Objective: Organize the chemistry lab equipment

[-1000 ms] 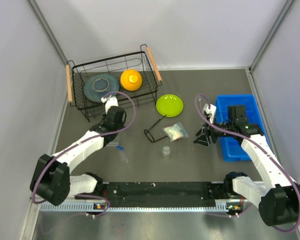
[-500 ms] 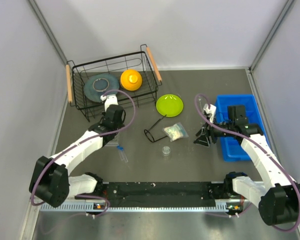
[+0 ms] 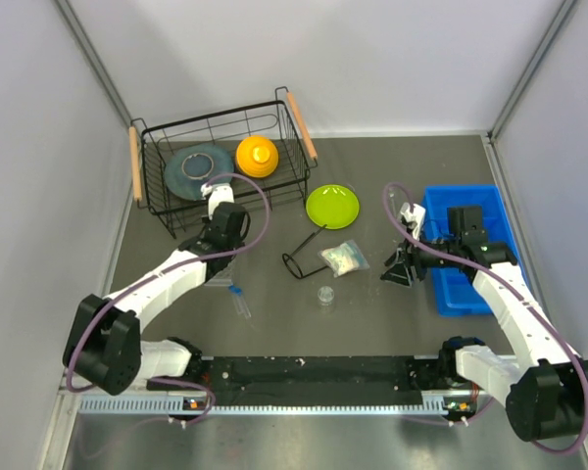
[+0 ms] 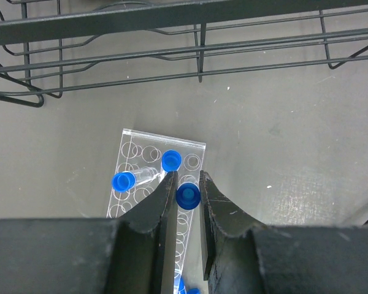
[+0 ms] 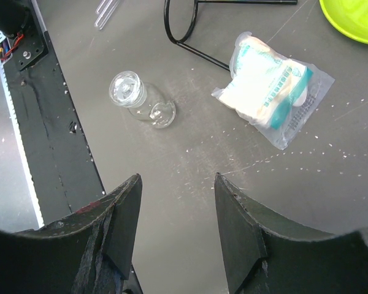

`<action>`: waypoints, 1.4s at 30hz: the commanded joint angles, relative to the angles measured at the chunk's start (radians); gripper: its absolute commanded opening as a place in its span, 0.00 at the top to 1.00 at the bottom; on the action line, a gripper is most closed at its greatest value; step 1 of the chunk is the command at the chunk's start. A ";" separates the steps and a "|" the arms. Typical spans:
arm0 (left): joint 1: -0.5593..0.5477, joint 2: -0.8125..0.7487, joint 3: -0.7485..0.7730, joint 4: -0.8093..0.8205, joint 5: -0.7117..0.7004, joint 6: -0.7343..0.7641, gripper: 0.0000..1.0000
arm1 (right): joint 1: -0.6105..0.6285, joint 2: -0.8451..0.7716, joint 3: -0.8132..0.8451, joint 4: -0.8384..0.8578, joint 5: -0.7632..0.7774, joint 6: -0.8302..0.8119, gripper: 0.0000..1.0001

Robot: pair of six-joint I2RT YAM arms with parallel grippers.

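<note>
My left gripper (image 4: 187, 185) is pinched narrow on a blue-capped test tube (image 4: 187, 196), cap facing me, so its long axis points straight down (handy). Right beneath it lies the clear tube rack (image 4: 138, 150), stretching away from my fingertips, with free holes just ahead. My right gripper (image 5: 176, 180) gapes empty, well apart.

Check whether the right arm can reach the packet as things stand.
Probably yes. The right gripper hangs open and empty close beside the packet, with only bare table between them, and nothing lies on the packet.
</note>
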 commanded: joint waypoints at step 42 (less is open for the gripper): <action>0.004 -0.094 -0.061 0.001 0.014 -0.077 0.52 | -0.046 0.001 0.048 0.001 -0.052 -0.034 0.48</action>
